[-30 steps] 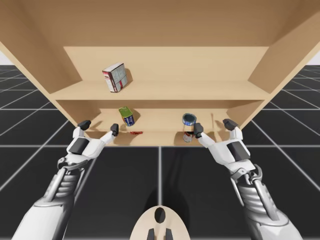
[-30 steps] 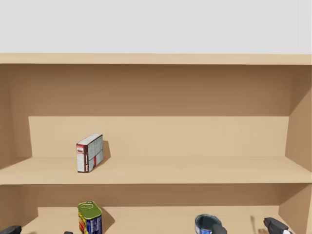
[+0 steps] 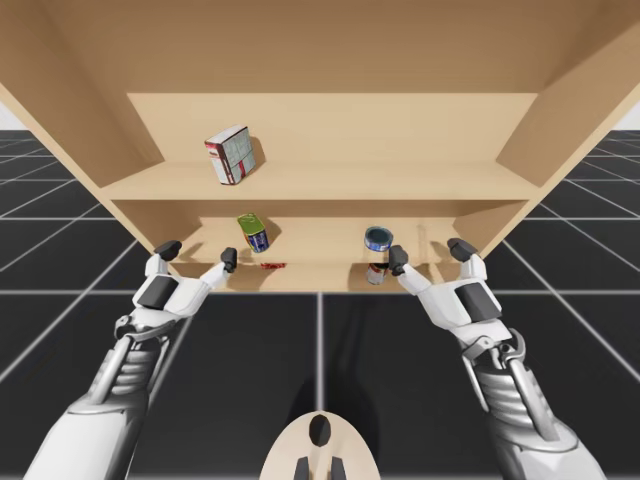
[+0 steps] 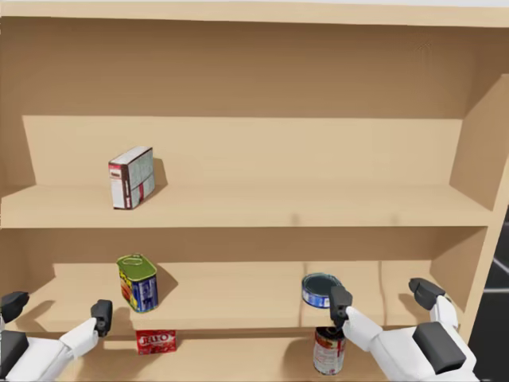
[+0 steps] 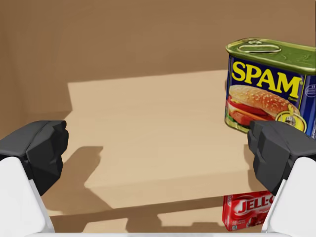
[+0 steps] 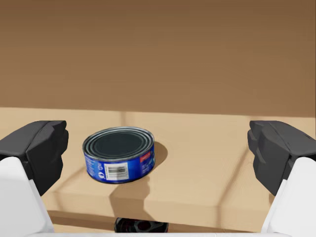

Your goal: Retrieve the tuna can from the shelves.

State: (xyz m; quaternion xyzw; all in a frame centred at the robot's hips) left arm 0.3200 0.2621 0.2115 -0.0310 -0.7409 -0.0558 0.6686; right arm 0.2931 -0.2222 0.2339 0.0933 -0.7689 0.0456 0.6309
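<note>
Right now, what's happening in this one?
Both arms reach toward the shelves. My right gripper is open, with the tuna can standing on a lower shelf just ahead of it, untouched. My left gripper is open too and holds nothing, with a blue tin ahead of one finger. Nothing is grasped yet.

Your right gripper (image 3: 428, 254), fingers spread, sits just beside the low blue can (image 3: 379, 238) on its shelf (image 3: 320, 247). Your left gripper (image 3: 198, 255), likewise spread, is near the tall can (image 3: 254, 232).
</note>
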